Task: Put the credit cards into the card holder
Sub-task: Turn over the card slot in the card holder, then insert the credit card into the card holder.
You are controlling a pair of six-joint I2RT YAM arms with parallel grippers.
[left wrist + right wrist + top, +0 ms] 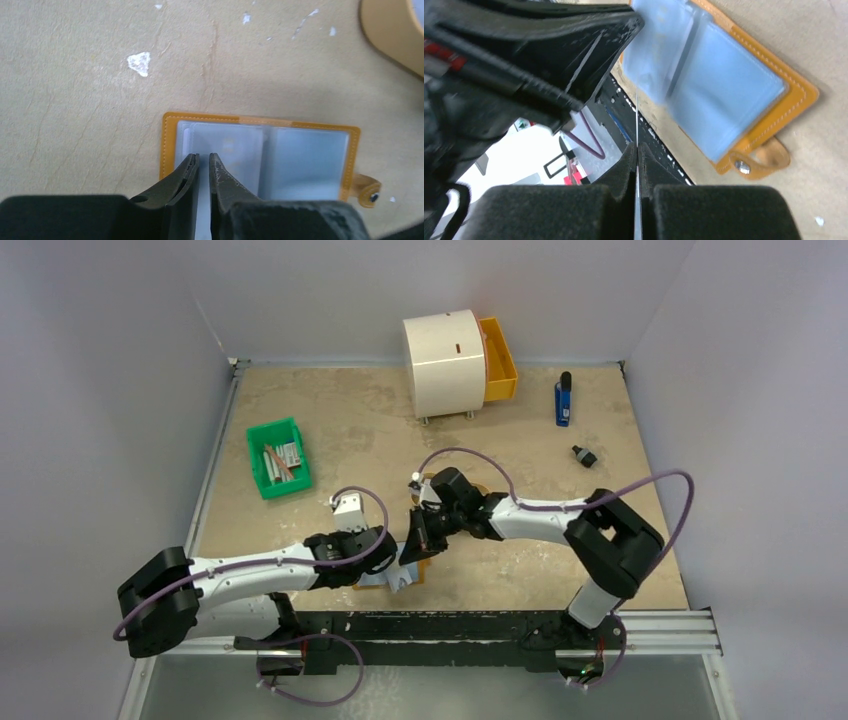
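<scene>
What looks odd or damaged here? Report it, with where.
The tabletop is damaged: a white chipped patch and small white flecks show near the open wallet. At the back, the white cabinet has its orange drawer pulled out.

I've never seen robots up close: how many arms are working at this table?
2. The left arm reaches in from the near left, the right arm from the near right; both meet at the open card holder. None seems hidden.
</scene>
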